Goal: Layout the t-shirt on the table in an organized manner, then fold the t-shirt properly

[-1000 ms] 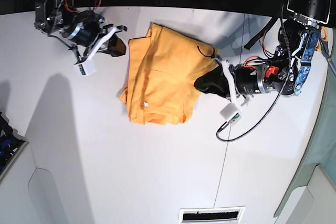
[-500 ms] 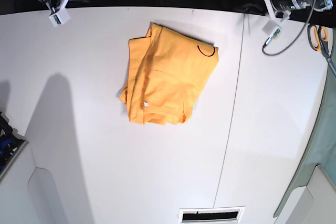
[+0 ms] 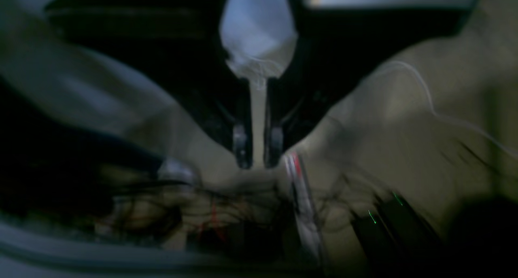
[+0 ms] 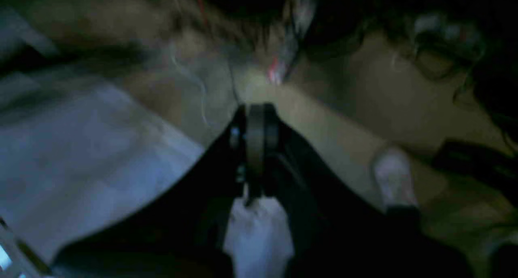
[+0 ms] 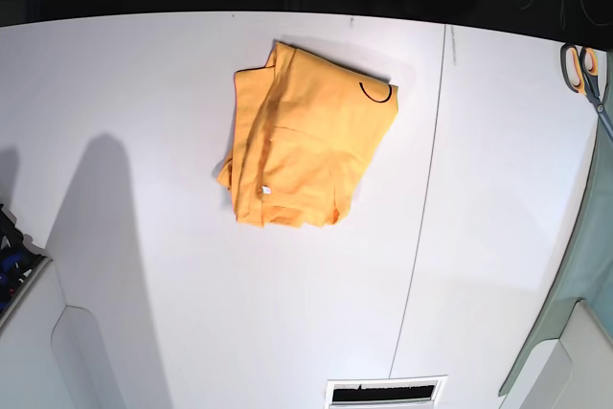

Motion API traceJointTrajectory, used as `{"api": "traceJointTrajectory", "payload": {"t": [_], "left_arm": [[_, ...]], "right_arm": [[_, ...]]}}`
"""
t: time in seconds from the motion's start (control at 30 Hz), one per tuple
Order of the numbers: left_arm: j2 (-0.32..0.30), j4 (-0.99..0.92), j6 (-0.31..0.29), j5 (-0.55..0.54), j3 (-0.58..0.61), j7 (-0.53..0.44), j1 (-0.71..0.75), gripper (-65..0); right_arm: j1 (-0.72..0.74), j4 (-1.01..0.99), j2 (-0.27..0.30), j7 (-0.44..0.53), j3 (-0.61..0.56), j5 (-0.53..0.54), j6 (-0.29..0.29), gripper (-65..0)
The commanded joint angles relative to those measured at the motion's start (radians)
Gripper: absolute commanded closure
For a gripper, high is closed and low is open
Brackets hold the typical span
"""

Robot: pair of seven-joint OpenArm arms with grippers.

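I've pulled both arms back off the table (image 5: 144, 141) and out past the top edge of the base frame. A second ago my left hand (image 3: 257, 160) sat against the shirt's (image 5: 306, 136) right side, my right hand (image 4: 255, 120) at upper left.

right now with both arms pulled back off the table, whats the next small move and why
Probably none beyond finishing the move back to rest, or at most a small squaring-up nudge. The t-shirt lies folded in a compact bundle on the table, neckline trim and white tag showing, edges a bit uneven. The left gripper shows only a narrow gap, the right gripper is shut, and neither holds cloth.
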Motion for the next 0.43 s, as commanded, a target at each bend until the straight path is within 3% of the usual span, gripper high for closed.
{"api": "traceJointTrajectory", "payload": {"t": [0.0, 0.1, 0.23, 0.4], "left_arm": [[-0.004, -0.066, 0.045, -0.005, 0.024, -0.02, -0.024, -5.8], [-0.004, -0.327, 0.143, 0.008, 0.137, -0.085, -0.163, -5.8], [0.017, -0.642, 0.151, 0.041, 0.303, -0.202, -0.354, -5.8], [0.077, -0.834, 0.232, 0.087, 0.392, -0.221, -0.515, -5.8]], "right_arm": [[0.019, -0.041, 0.011, 0.009, -0.027, -0.022, 0.0, 0.0], [0.108, -0.208, 0.004, 0.008, -0.119, -0.095, -0.046, 0.0], [0.243, -0.429, -0.033, 0.048, -0.168, -0.18, -0.085, 0.0], [0.4, -0.589, -0.071, 0.08, -0.168, -0.191, -0.084, 0.0]]}}
